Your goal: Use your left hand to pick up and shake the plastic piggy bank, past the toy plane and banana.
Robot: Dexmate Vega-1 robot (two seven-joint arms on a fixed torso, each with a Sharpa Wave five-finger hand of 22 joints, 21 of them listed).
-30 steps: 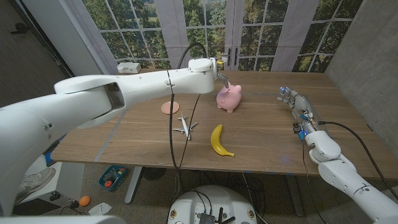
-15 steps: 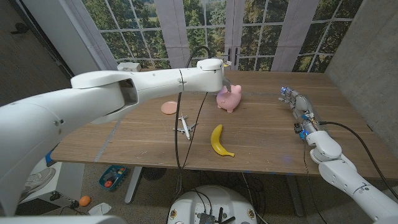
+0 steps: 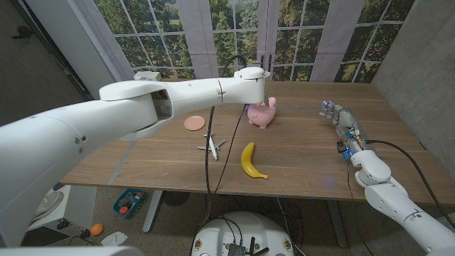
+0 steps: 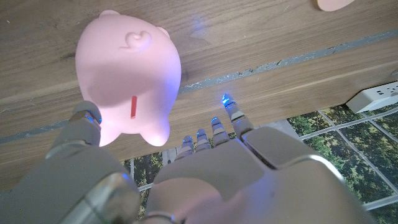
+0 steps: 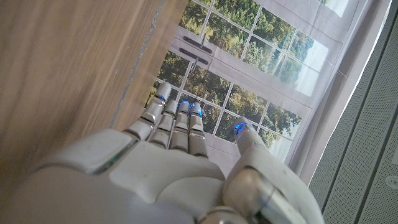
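The left arm (image 3: 142, 107) wore smooth white shells with a grey recessed panel at a joint and a thin dark seam ring near the wrist; a black cable hung beneath it. The left hand (image 4: 205, 180) was matte silver-grey metal, its segmented fingers (image 4: 231, 118) tipped with blue lights. The right arm (image 3: 398, 203) had the same white casing, with a black cable looping off behind the wrist. The right hand (image 5: 168, 168) had a pale grey back, ribbed metallic fingers and blue-lit tips (image 5: 239, 127).
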